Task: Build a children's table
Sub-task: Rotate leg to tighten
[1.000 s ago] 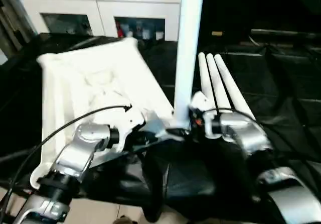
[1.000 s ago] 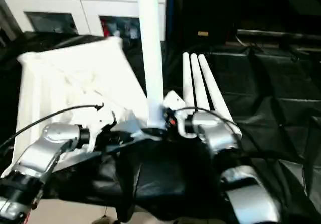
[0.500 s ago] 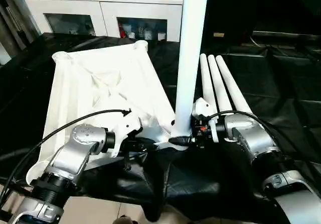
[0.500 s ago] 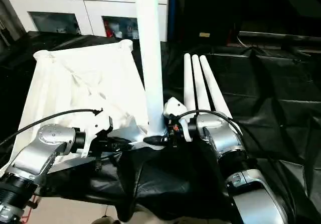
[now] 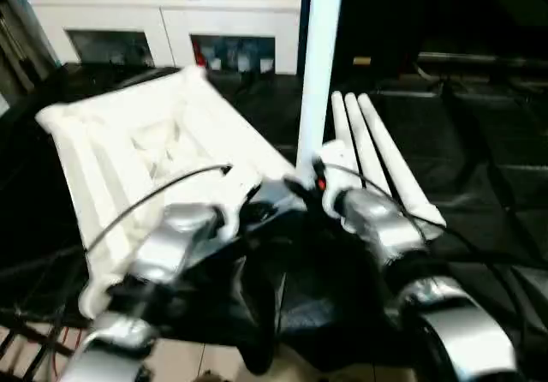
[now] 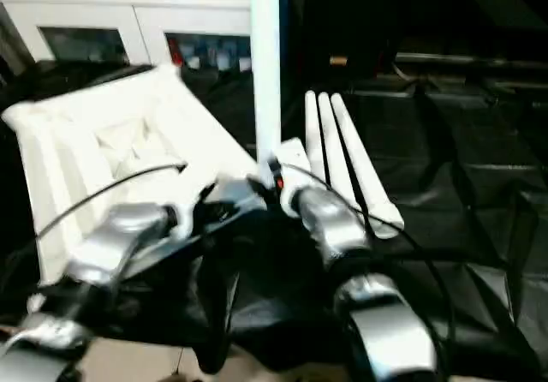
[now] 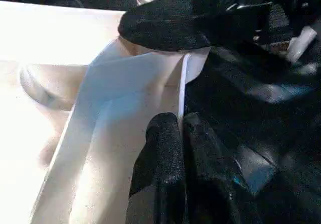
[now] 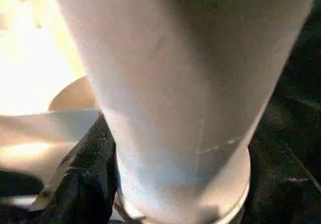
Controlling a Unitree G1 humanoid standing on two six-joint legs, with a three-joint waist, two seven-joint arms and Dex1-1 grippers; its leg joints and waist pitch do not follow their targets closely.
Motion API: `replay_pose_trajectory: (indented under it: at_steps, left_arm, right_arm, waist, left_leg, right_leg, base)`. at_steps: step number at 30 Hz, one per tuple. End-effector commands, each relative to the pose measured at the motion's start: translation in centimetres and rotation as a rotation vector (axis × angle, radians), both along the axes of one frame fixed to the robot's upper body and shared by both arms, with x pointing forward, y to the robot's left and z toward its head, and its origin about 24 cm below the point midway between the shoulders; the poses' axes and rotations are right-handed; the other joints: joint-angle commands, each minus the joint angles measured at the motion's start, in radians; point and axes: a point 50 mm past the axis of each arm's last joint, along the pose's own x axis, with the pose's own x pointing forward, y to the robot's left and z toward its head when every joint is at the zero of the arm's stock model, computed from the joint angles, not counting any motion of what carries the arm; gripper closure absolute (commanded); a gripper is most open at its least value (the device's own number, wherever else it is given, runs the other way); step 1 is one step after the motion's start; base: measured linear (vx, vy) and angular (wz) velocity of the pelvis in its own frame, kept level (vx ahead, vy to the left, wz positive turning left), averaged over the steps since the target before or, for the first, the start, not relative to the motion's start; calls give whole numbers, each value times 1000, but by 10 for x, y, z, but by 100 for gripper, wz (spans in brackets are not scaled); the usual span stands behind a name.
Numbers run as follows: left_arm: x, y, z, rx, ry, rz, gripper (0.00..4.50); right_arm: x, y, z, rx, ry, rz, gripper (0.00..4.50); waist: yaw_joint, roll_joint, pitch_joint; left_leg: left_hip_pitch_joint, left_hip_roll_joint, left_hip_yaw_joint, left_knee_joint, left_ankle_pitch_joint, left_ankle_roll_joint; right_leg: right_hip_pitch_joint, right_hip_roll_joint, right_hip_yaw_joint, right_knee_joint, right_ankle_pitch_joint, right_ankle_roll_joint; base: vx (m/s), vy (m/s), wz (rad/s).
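At tabletop (image 5: pixel 163 142) near corner socket: upright leg (image 5: pixel 318 56) seated, top cut off. Left gripper (image 7: pixel 181 128) jaws pinched on tabletop rim. Right gripper (image 5: pixel 301 185) at leg base, jaw gap unclear. Three spare legs (image 5: pixel 377 155) alongside on bench (image 5: pixel 479 142).

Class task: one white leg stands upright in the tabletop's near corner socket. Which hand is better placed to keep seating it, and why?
Right. The right hand is at the upright leg's base; the left hand is shut on the tabletop's edge.

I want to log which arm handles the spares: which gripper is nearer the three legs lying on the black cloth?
Right. The right gripper is at the upright leg, beside the three lying legs; the left gripper pinches the tabletop edge farther off.
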Motion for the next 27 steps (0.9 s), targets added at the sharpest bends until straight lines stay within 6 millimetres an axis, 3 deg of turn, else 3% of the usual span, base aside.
replay_pose_trajectory:
  at_steps: [1, 4, 5, 6, 9, 11, 15, 17, 18, 21, 27]
  left_arm:
    - [13, -14, 21, -54, -100, 66, 450]
    - [7, -21, 19, -46, -104, -6, 450]
    - [7, -21, 19, -46, -102, -10, 450]
    - [4, -20, 18, -46, -94, -47, 450]
    - [0, -16, 18, -38, -97, -109, 450]
    - [-2, -13, 18, -38, -98, -137, 450]
    - [-8, -7, 20, -51, -110, -229, 450]
    - [-11, -3, 21, -48, -103, -269, 450]
    - [-13, -1, 22, -55, -104, -299, 450]
    - [-20, 4, 24, -62, -93, -388, 450]
    - [-31, 15, 23, -45, -60, -487, 450]
  right_arm:
    - [-19, 44, -19, -6, 86, 128, 174]
    - [-17, 48, -13, 30, 66, 141, 140]
    - [-17, 48, -13, 33, 65, 144, 103]
    - [-15, 47, -9, 52, 56, 162, 103]
    - [-13, 41, -5, 42, 49, 214, 85]
    - [-12, 37, -3, 21, 38, 258, 59]
    - [-13, 24, 4, 2, 19, 413, 59]
    - [-13, 16, 8, -1, 18, 477, 59]
    - [-13, 11, 10, -18, 10, 523, 59]
    - [-17, -1, 13, -51, 17, 651, 59]
    - [-23, -18, 15, -99, 67, 786, 59]
  waist:
    - [3, -14, -70]
    - [3, -9, -73]
    - [1, -7, -72]
    - [1, -1, -73]
    - [-2, -2, -72]
    - [-5, 4, -73]
    - [-8, 4, -75]
    - [-5, 5, -77]
    - [0, 11, -78]
    - [5, 9, -80]
    - [16, 13, -76]
  left_leg:
    - [5, 12, -2, -66, -199, 23]
    - [3, 12, -1, -65, -189, 31]
    - [3, 12, 0, -65, -189, 35]
    - [3, 12, -1, -65, -191, 35]
    - [2, 12, -1, -65, -207, 38]
    - [0, 13, -3, -66, -212, 38]
    - [-1, 16, -2, -65, -209, 50]
    - [-1, 18, -1, -61, -194, 58]
    - [0, 19, 0, -60, -182, 63]
    - [-1, 21, 1, -57, -175, 75]
    - [4, 24, 1, -59, -202, 71]
  right_leg:
    - [50, -70, 40, -89, -354, -151]
    - [53, -70, 40, -82, -305, -167]
    - [53, -69, 41, -81, -289, -173]
    - [54, -69, 41, -80, -278, -179]
    - [55, -69, 40, -82, -282, -182]
    - [58, -69, 39, -80, -274, -187]
    - [61, -67, 39, -75, -222, -212]
    - [62, -67, 38, -70, -191, -228]
    - [60, -67, 39, -67, -168, -240]
    - [62, -65, 36, -62, -134, -258]
    - [57, -65, 37, -66, -169, -258]
  base:
    - [0, 0, 0]
    - [0, 0, 0]
    - [0, 0, 0]
    - [0, 0, 0]
    - [0, 0, 0]
    - [0, 0, 0]
    - [0, 0, 0]
    - [0, 0, 0]
    - [0, 0, 0]
    - [0, 0, 0]
    - [0, 0, 0]
